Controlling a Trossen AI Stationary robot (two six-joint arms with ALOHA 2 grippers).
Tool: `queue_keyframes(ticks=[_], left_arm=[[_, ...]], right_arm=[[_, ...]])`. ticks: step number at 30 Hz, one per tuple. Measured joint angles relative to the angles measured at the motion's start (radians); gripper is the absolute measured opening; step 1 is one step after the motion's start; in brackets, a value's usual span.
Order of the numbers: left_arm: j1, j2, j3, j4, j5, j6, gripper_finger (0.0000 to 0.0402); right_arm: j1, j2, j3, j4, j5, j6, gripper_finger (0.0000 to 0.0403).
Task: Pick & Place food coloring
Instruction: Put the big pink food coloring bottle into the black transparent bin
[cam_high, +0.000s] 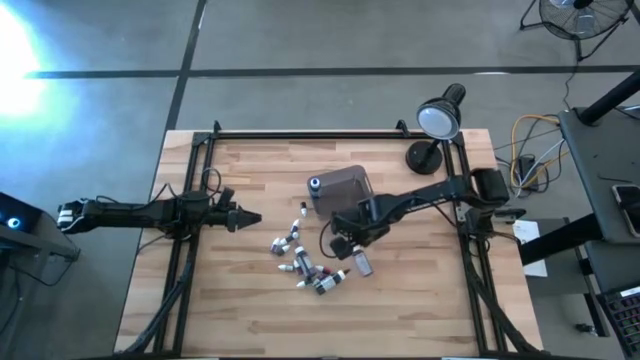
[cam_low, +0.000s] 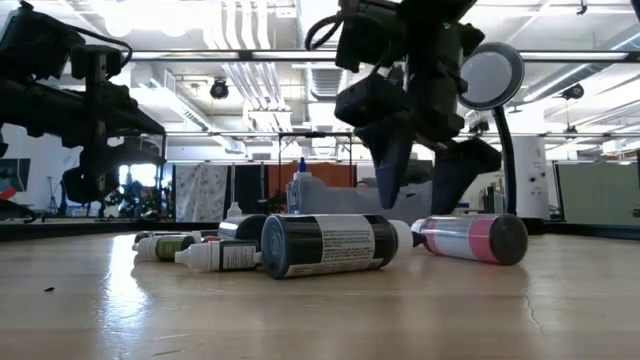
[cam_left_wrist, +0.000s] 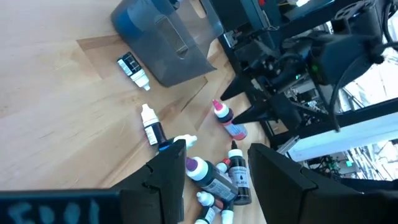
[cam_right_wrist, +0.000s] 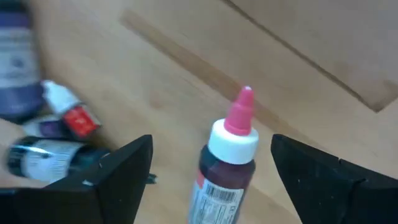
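Several small food coloring bottles (cam_high: 305, 262) lie on their sides in a loose heap on the wooden table, in front of a smoky-grey tub (cam_high: 340, 190). One bottle with a pink tip (cam_right_wrist: 227, 162) lies apart at the heap's right (cam_high: 362, 264). My right gripper (cam_right_wrist: 211, 143) hangs open just above it, pointing steeply down, a finger on either side and clear of it. In the low view its fingers (cam_low: 385, 170) stand above the pink-banded bottle (cam_low: 470, 238). At the table's left side my left gripper (cam_high: 240, 217) stands open, nothing between its fingers (cam_left_wrist: 165, 180).
A desk lamp (cam_high: 440, 115) stands at the table's far right corner, behind the right arm. Two single bottles (cam_left_wrist: 151, 129) lie between the heap and the tub (cam_left_wrist: 161, 37). Bare wood lies along the table's near edge and at its left.
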Motion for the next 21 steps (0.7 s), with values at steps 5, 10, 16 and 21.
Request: queue_keyframes(ticks=[5,10,16,21], left_arm=[[0.000,0.000,0.000,0.000,0.000,0.002,0.0151],[0.000,0.000,0.000,0.000,0.000,0.006,0.0151],[0.000,0.000,0.000,-0.001,0.000,0.007,0.0151],[0.000,0.000,0.000,-0.005,0.000,0.022,0.0151]], right_arm=[[-0.002,0.043,-0.002,-0.025,-0.008,-0.018,0.0305],[-0.001,0.079,0.010,-0.031,0.002,-0.027,0.0286],[-0.001,0.088,0.020,-0.053,0.007,-0.035,0.0240],[-0.001,0.089,0.019,-0.063,0.008,-0.033,0.0187]])
